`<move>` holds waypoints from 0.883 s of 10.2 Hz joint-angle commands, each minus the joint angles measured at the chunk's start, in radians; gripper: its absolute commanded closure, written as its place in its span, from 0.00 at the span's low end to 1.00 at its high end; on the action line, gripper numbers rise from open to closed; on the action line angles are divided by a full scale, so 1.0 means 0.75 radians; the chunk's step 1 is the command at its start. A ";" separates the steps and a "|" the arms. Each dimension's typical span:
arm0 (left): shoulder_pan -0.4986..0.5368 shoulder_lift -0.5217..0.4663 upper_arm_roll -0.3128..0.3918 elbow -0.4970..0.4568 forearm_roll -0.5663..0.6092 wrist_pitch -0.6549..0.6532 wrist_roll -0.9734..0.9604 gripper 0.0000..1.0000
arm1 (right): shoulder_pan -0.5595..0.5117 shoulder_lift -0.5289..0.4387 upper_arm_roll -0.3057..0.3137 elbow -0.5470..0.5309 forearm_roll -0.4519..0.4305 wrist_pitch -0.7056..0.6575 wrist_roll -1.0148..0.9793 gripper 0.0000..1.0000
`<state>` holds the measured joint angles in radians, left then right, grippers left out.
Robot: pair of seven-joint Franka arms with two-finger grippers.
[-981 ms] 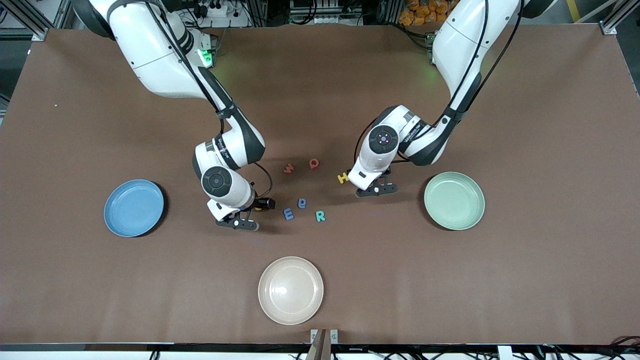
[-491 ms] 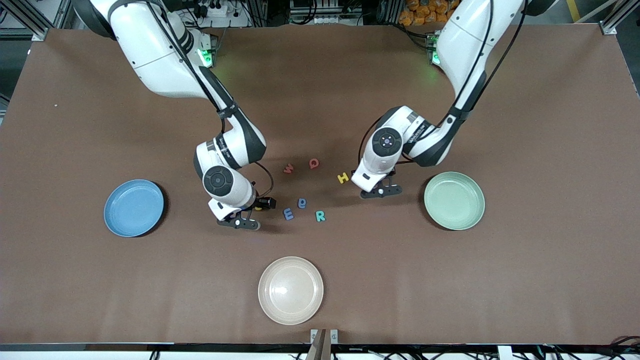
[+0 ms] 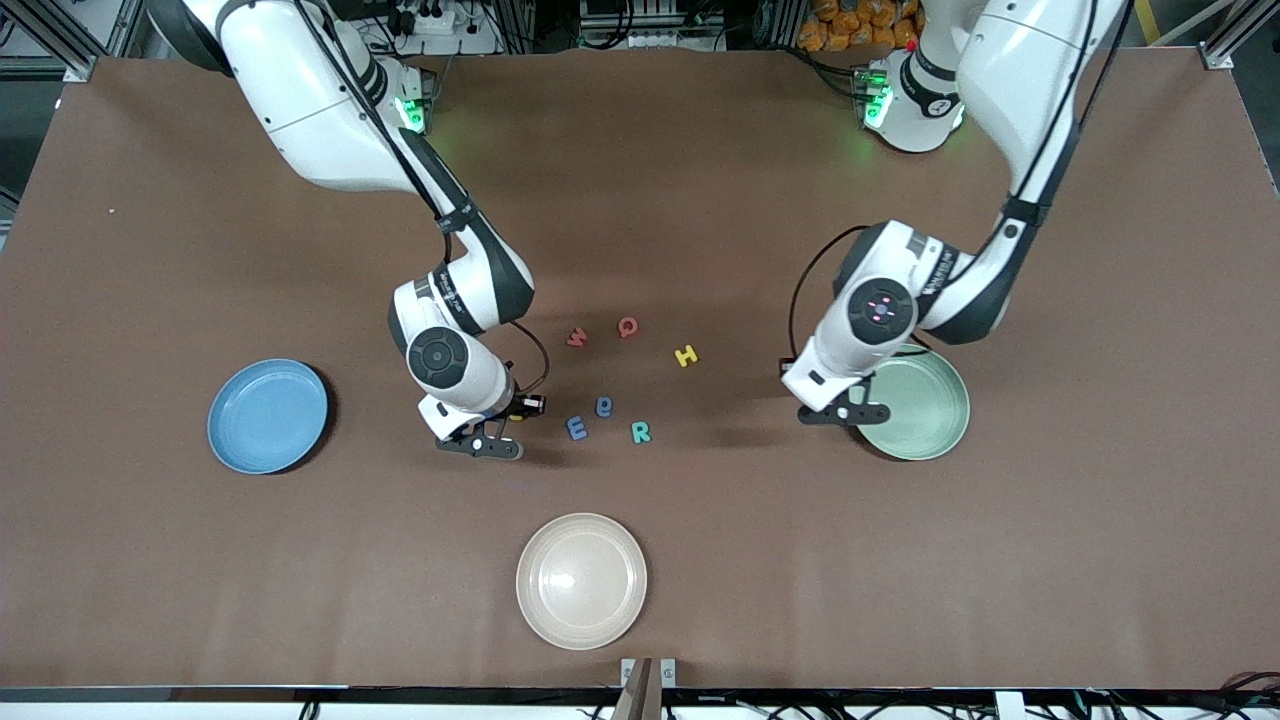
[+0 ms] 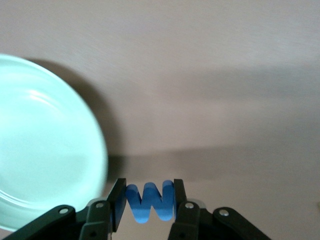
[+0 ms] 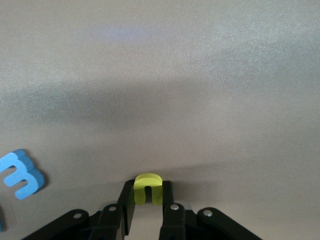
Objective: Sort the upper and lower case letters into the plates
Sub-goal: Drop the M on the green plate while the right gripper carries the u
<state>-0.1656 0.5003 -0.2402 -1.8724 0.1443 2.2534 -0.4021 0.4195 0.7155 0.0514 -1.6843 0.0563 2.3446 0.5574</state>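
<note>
My left gripper [image 3: 845, 412] is shut on a blue W [image 4: 150, 201] and hangs at the rim of the mint green plate [image 3: 925, 410], which also shows in the left wrist view [image 4: 45, 150]. My right gripper [image 3: 480, 444] is shut on a small yellow letter [image 5: 147, 189] low over the table, between the blue plate [image 3: 268, 415] and a blue E [image 3: 577, 428]. On the table between the arms lie a red w [image 3: 577, 338], a red Q [image 3: 627, 326], a yellow H [image 3: 686, 355], a blue letter [image 3: 605, 406] and a teal R [image 3: 641, 432].
A cream-white plate [image 3: 581, 580] sits nearer the front camera than the letters, midway along the table. Both plates for sorting hold nothing that I can see. The blue E also shows in the right wrist view [image 5: 20, 175].
My left gripper has swung from beside the yellow H to the rim of the mint green plate, carrying the blue W. My right gripper has hardly moved.
</note>
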 commanded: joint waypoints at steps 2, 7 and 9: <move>0.175 -0.005 -0.013 -0.021 0.024 -0.008 0.347 0.70 | -0.044 -0.037 -0.001 0.008 0.011 -0.037 -0.031 1.00; 0.099 0.032 -0.015 0.019 -0.139 -0.002 0.222 0.00 | -0.444 -0.224 -0.005 0.035 -0.003 -0.440 -0.717 1.00; -0.024 0.091 -0.015 0.119 -0.143 -0.002 -0.098 0.00 | -0.626 -0.212 -0.011 0.084 -0.083 -0.443 -1.060 1.00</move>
<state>-0.1197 0.5259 -0.2578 -1.8564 0.0527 2.2561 -0.3313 0.0314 0.5522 0.0268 -1.6408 0.0337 2.0214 -0.0972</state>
